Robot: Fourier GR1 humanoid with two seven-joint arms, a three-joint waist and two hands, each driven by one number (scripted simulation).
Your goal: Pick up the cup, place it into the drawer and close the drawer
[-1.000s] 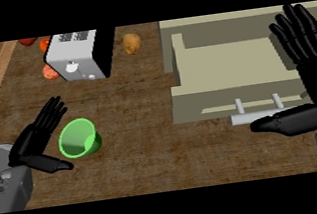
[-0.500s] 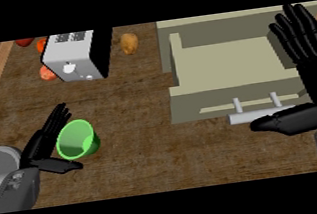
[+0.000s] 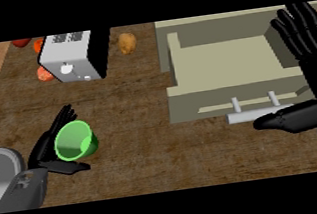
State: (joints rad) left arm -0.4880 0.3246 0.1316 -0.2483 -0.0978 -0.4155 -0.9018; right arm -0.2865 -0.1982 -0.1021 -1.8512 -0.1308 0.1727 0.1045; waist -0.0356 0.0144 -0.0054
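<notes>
Cup (image 3: 74,140): green, standing upright w/ opening facing up toward the view, near the surface's (image 3: 137,147) front-left corner.
L hand (image 3: 52,151): cupped against the cup's left side, fingers up behind it, thumb below; can't tell if fingers truly wrap it.
R hand (image 3: 313,73): open wide, fingers straight up, thumb stuck out left; at the surface's right edge, over the drawer's right side.
Drawer (image 3: 223,65): beige, pulled open, at the surface's back-right; inside looks bare.
Drawer handle (image 3: 255,111): pale bar on the front panel, just left of R thumb.
Toaster (image 3: 73,54): white/black, back-left.
Other: brownish food item (image 3: 127,42) just right of toaster; red-orange items (image 3: 44,73) to its left.
</notes>
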